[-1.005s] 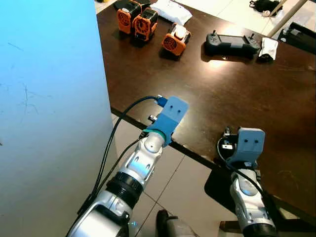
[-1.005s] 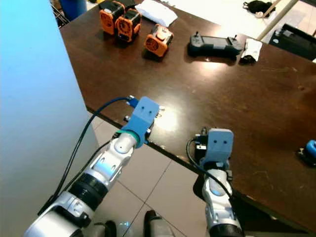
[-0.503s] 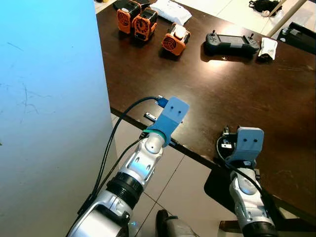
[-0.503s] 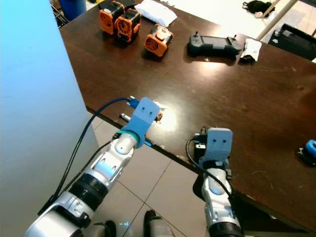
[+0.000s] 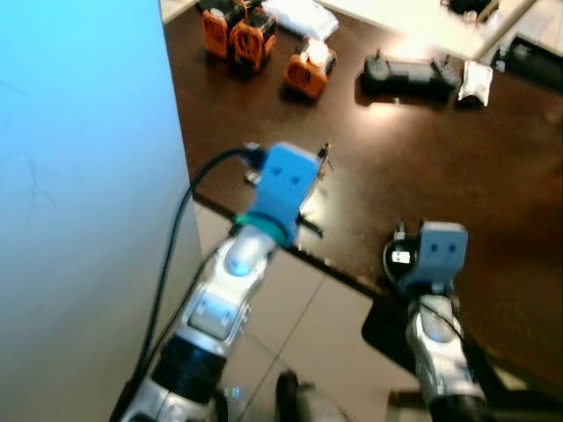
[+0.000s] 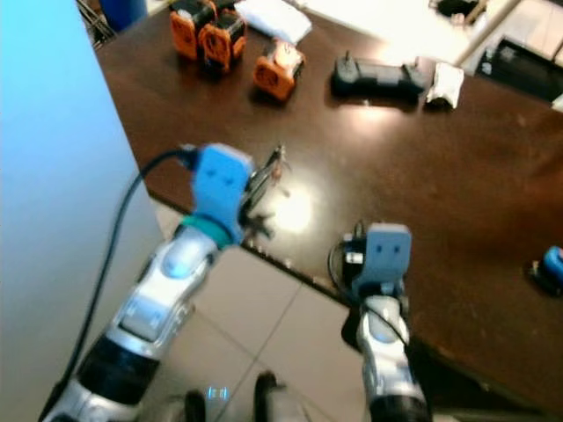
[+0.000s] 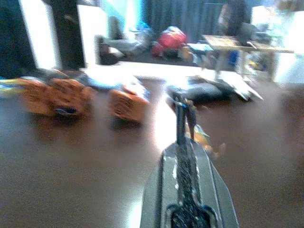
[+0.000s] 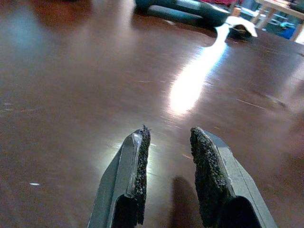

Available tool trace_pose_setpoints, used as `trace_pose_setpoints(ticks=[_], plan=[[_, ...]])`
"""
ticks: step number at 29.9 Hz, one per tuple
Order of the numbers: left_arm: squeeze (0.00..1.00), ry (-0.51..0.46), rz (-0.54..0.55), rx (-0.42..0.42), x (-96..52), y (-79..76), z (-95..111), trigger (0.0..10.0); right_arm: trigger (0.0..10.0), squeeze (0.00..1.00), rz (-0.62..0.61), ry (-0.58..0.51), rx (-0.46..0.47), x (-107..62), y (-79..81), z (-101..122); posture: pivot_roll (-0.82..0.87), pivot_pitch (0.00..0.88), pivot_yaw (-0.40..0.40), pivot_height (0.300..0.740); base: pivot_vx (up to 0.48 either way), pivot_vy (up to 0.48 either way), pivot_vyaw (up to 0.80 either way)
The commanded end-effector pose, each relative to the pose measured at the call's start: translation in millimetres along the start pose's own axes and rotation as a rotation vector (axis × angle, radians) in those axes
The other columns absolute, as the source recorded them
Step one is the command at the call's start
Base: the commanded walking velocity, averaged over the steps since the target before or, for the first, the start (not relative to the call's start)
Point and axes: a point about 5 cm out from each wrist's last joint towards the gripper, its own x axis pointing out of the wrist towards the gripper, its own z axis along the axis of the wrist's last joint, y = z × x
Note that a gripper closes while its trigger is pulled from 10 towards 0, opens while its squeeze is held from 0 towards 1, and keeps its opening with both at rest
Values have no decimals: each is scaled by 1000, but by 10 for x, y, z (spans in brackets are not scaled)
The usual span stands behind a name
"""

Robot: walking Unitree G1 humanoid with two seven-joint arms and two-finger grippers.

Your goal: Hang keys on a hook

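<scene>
Since 0.5 s ago, left arm has risen and swung in over the table edge; its blue wrist block sits higher in frame, and the views are now motion-blurred.

Left eye view: dark brown table (image 5: 457, 176) has its near edge running diagonally past both wrists, tiled floor below it. Pale blue wall panel (image 5: 79, 176) stands close beside the left arm, leaving little room on that side. Open tabletop lies between the left gripper (image 5: 318, 167) and the far row: three orange devices (image 5: 255, 42), black controller (image 5: 412, 74). Right gripper sits at the table edge, hidden behind its blue block.

Right eye view: keys (image 6: 271, 169) hang from the left gripper's tips above the table, beyond the edge, long axis roughly vertical; details are blurred.

Left wrist view: left fingers (image 7: 186, 185) are pressed together, clamped on the keys (image 7: 190, 124), which stick out past the tips toward the black controller, with orange-tinted bits dangling beside them.

Right wrist view: right gripper (image 8: 168, 137) has fingers parted by a narrow gap, holding nothing, just above bare tabletop, pointing toward the controller.
</scene>
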Motion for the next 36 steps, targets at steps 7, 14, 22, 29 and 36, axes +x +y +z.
trace_pose_setpoints(ticks=[7, 14, 22, 29, 36], plan=[[0, 14, 39, 141, -160, 131, -43, 10000, 10000, 0, 67, 33, 17, -38, 161, -77, -65, 185, -3, 740, 0, 0, 0], [0, 86, 72, 250, -517, 240, -307, 10000, 10000, 0, 121, -21, 88, -127, 270, 34, -69, 159, -2, 740, 0, 0, 0], [0, 129, 147, 122, -528, 270, -324, 10000, 10000, 0, 168, -94, 150, -147, 375, 232, -74, 147, -2, 740, 0, 0, 0], [0, 109, 154, 170, -527, 331, -330, 10000, 10000, 0, 200, -100, 161, -132, 384, 264, -73, 128, -19, 740, 0, 0, 0], [0, 97, 131, 230, -595, 309, -333, 10000, 10000, 0, 220, -84, 154, -134, 395, 239, -65, 126, -27, 740, -35, 0, 0]])
